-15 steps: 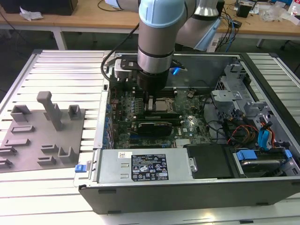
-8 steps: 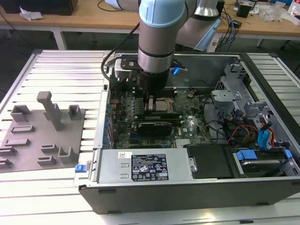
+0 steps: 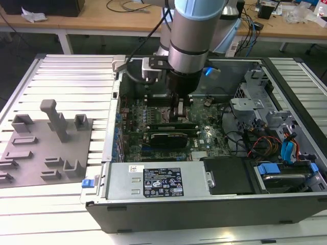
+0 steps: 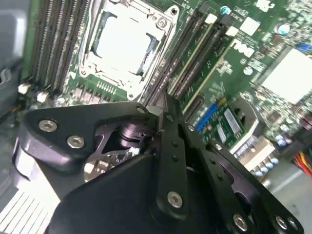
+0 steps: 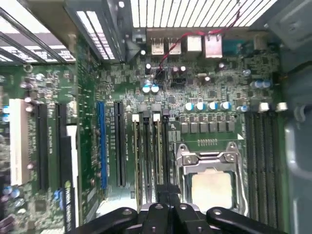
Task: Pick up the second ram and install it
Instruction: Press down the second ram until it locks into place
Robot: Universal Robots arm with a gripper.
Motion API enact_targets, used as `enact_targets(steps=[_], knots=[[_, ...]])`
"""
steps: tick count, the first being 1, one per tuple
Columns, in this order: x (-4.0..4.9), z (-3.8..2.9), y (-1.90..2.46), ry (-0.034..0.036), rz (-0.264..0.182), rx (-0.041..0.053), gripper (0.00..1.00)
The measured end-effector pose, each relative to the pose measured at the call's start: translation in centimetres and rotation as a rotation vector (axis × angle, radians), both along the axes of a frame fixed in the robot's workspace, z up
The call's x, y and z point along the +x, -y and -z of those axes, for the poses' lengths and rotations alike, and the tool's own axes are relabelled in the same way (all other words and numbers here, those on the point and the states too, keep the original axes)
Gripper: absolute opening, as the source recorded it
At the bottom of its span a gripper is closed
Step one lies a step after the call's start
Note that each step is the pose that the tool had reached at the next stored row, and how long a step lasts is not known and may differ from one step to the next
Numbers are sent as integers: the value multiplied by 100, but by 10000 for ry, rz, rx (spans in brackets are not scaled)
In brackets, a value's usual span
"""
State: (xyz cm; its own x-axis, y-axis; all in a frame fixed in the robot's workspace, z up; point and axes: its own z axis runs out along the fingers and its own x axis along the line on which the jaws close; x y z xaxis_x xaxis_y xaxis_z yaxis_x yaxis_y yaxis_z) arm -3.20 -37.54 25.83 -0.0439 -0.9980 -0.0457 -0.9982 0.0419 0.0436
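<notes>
The gripper [image 3: 178,113] hangs inside an open computer case [image 3: 204,204], fingers nearly together over the memory slots [image 5: 152,151] beside the CPU socket [image 5: 209,180]. The second ram [image 5: 160,156] seems seated there; whether it is gripped is unclear

Open computer case [image 3: 153,214] seen from above. The gripper [image 3: 180,116] is low over the motherboard [image 3: 134,121], hemmed in — graphics card [image 3: 166,138] just beside it, drive cage and cables [image 3: 265,138] further toward the exterior view's right. The grey tray [image 3: 30,163] outside the case lies open to reach.
</notes>
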Motion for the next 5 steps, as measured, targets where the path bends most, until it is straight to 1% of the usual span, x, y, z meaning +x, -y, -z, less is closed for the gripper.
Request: enact_targets(steps=[1,2,3,5], knots=[[0,-141,0,0,-1,0,11],[0,-217,0,-1,-1,0,11],[0,-236,0,0,-2,1,11],[0,-239,0,0,-1,0,11]])
